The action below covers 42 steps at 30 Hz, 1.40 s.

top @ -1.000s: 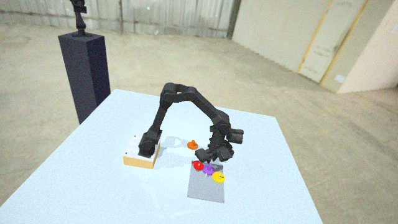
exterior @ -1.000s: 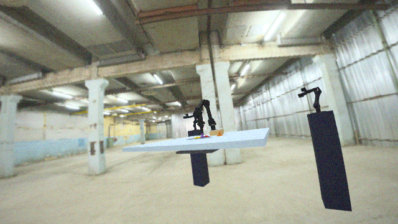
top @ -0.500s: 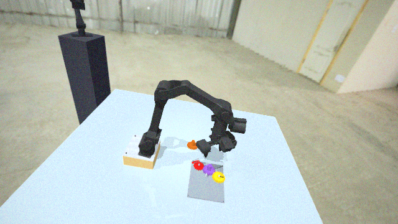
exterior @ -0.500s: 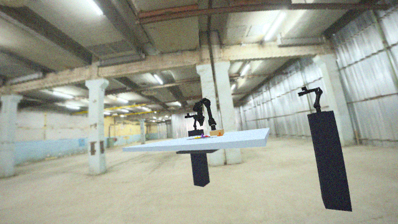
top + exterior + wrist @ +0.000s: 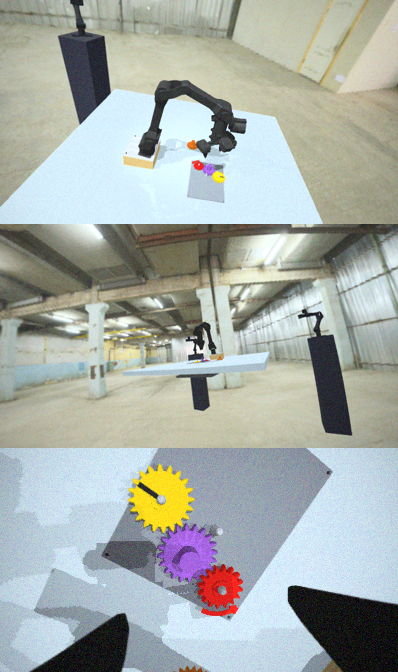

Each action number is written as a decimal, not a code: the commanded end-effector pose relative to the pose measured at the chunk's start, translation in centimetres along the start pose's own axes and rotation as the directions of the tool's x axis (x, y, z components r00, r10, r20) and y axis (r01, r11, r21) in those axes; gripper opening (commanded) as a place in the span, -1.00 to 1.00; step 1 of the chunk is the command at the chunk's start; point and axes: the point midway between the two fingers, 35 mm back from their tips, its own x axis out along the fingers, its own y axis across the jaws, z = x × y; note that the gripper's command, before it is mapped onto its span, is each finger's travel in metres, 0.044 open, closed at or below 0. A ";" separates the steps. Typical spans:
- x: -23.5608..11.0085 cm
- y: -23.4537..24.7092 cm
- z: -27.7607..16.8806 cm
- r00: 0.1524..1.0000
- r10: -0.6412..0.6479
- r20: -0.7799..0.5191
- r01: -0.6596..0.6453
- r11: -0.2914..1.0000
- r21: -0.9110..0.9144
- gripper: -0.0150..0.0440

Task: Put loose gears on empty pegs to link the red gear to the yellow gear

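The grey board (image 5: 205, 191) (image 5: 260, 513) carries the red gear (image 5: 198, 165) (image 5: 209, 588) and the yellow gear (image 5: 218, 177) (image 5: 170, 513) with its black stripe. A purple gear (image 5: 209, 170) (image 5: 172, 555) with an upright knob lies between them, its teeth appearing to reach both; whether it sits fully flat is hard to tell. An empty peg (image 5: 219, 531) stands beside the purple gear. A loose orange gear (image 5: 191, 145) (image 5: 220, 358) (image 5: 191, 669) stands on the table behind the board. My gripper (image 5: 215, 152) (image 5: 210, 607) is wide open and empty, above the board's back edge, clear of the gears.
The arm's base stands on a wooden block (image 5: 139, 162) (image 5: 216, 356) to the left of the board in the top view. A red arrow (image 5: 219, 612) lies beside the red gear. Dark pedestals with other arms stand beyond the table (image 5: 93, 193).
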 end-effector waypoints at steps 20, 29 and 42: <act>0.0 0.0 0.0 1.000 -0.002 -0.001 0.002 1.000 0.005 1.00; -0.3 1.1 -1.6 1.000 -0.001 -0.002 0.001 1.000 -0.004 1.00; -3.0 6.5 -18.6 1.000 0.011 -0.018 -0.012 0.998 -0.063 1.00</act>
